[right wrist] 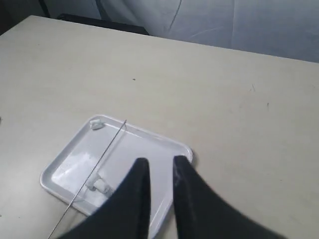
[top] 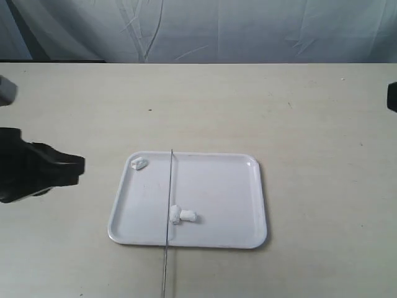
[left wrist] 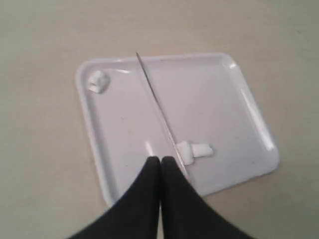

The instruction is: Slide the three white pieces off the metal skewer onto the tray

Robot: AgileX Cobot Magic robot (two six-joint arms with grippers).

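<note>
The white tray (top: 229,186) lies in the middle of the table. The thin metal skewer (top: 170,180) rests across its left half, with the near end sticking out over the front rim. One white piece (top: 139,164) sits alone in the tray's far left corner. Two more white pieces (top: 175,215) (top: 188,216) lie together right of the skewer; the inner one touches the rod, and I cannot tell if it is threaded on it. My left gripper (left wrist: 160,159) hangs shut and empty to the left of the tray. My right gripper (right wrist: 158,162) is open and empty, well to the right of the tray.
The beige table (top: 310,124) surrounds the tray, with a crumpled pale cloth backdrop (top: 217,31) behind it. The left arm's dark body (top: 34,171) is left of the tray. A dark bit of the right arm (top: 392,96) shows at the right edge.
</note>
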